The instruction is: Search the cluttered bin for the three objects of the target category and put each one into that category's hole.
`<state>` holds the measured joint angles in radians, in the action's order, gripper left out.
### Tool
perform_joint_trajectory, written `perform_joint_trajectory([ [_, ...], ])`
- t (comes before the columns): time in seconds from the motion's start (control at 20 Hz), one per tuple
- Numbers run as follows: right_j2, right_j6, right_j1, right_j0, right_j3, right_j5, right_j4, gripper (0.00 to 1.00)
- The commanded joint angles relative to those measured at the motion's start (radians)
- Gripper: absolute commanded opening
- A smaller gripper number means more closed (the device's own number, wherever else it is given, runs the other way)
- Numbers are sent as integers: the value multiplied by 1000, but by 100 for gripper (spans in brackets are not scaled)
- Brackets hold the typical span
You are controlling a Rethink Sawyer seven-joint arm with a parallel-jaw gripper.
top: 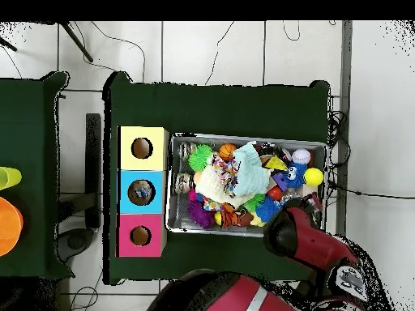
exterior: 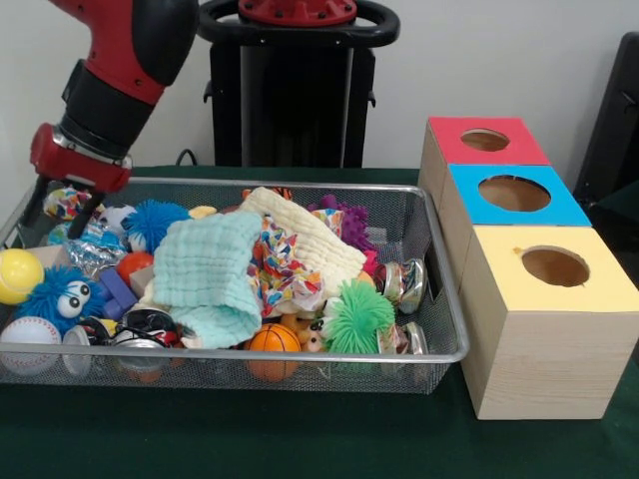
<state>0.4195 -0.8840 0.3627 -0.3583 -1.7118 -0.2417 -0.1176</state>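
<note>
The silver wire-mesh bin (exterior: 300, 356) sits on the green table, full of toys; it also shows in the overhead view (top: 243, 136). My gripper (exterior: 60, 212) reaches down into the bin's far left corner. Its two dark fingers (exterior: 34, 205) stand apart on either side of a small multicoloured ball (exterior: 66, 202). In the overhead view the red arm (top: 318, 244) hides the gripper. Right of the bin stand three wooden boxes with holes: red top (exterior: 486, 140), blue top (exterior: 514, 192), yellow top (exterior: 554, 267).
In the bin lie a mint cloth (exterior: 205, 274), a cream patterned cloth (exterior: 300, 239), a green spiky ball (exterior: 356, 317), a small basketball (exterior: 273, 339), a blue fuzzy ball with eyes (exterior: 55, 297), a yellow ball (exterior: 18, 274), a baseball (exterior: 30, 334) and shiny cans (exterior: 404, 284).
</note>
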Motion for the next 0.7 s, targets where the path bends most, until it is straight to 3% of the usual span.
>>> perform_joint_trajectory([
  [0.05, -187, -251, -10, -12, -72, 25, -44, 100],
  [0.2, -180, -259, 29, 9, -110, 77, -17, 100],
  [0.7, -199, -239, -53, -41, -63, 12, -40, 100],
])
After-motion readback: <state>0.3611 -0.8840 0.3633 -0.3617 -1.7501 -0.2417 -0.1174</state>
